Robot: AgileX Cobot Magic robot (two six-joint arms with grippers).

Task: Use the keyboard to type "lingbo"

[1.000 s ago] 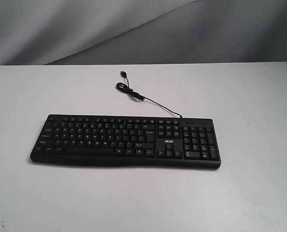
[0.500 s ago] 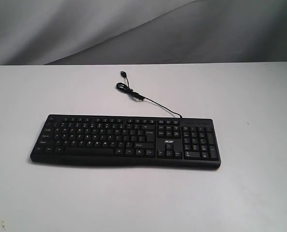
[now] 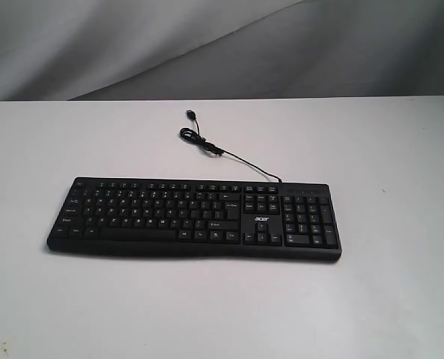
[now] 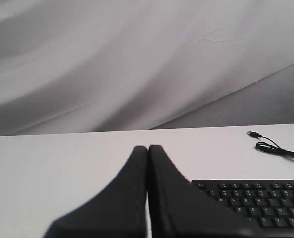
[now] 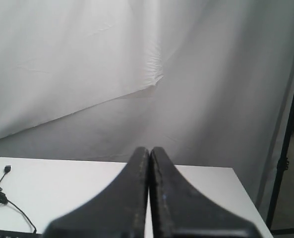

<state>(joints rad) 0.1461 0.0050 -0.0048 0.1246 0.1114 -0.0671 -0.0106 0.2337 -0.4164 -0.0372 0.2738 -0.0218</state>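
The long black keyboard with white legends, a number pad and a white "acer" logo lies flat in the middle of the white table. Its thin black USB cable curls away toward the back. Neither arm shows in the exterior view. In the left wrist view my left gripper is shut with nothing in it, and the keyboard's corner lies beside it. My right gripper is shut and empty too, above the table, with the cable off to one side.
A grey cloth backdrop hangs behind the table. The table's far edge runs along it. A dark metal stand rises beyond the table's side edge in the right wrist view.
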